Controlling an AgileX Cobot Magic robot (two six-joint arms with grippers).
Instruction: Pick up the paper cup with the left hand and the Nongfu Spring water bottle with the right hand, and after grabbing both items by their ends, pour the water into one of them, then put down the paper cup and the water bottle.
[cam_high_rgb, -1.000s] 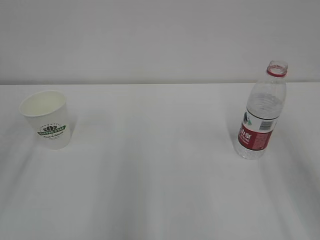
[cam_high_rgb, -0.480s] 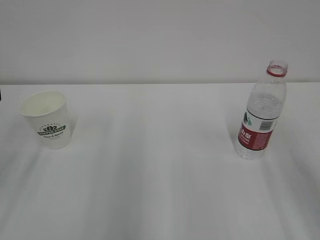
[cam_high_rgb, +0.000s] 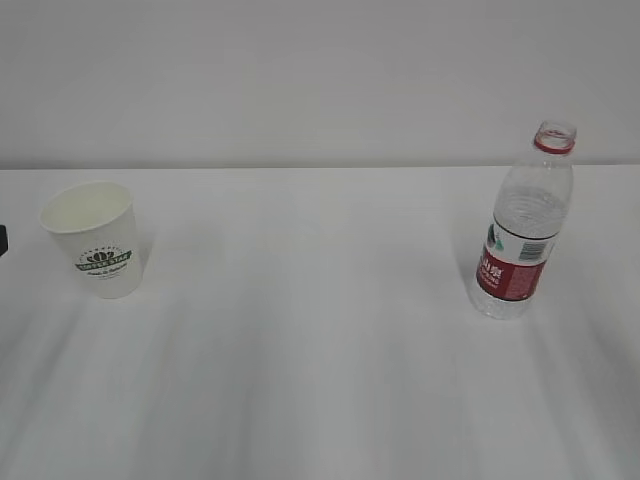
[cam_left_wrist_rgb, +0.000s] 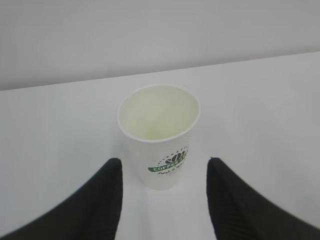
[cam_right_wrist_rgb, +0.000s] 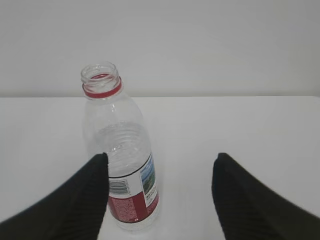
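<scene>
The white paper cup (cam_high_rgb: 95, 240) with its green logo stands upright at the table's left, and it looks empty inside (cam_left_wrist_rgb: 159, 112). My left gripper (cam_left_wrist_rgb: 164, 161) is open. The cup's base lies just beyond and between the black fingers (cam_left_wrist_rgb: 97, 200), and nothing touches it. In the exterior view only a dark sliver of the left hand (cam_high_rgb: 2, 240) shows at the left edge. The uncapped Nongfu Spring water bottle (cam_high_rgb: 525, 230) stands upright at the right, with water (cam_right_wrist_rgb: 122, 150) in it. My right gripper (cam_right_wrist_rgb: 161, 156) is open. The bottle (cam_right_wrist_rgb: 125, 170) stands close by its left finger (cam_right_wrist_rgb: 85, 200).
A white table (cam_high_rgb: 320, 340) runs back to a plain white wall (cam_high_rgb: 320, 80). A wide bare stretch of the tabletop separates cup and bottle. The right arm is outside the exterior view.
A dark sliver of the left hand has come into the exterior view's left edge and moved lower. Cup and bottle have not moved.
</scene>
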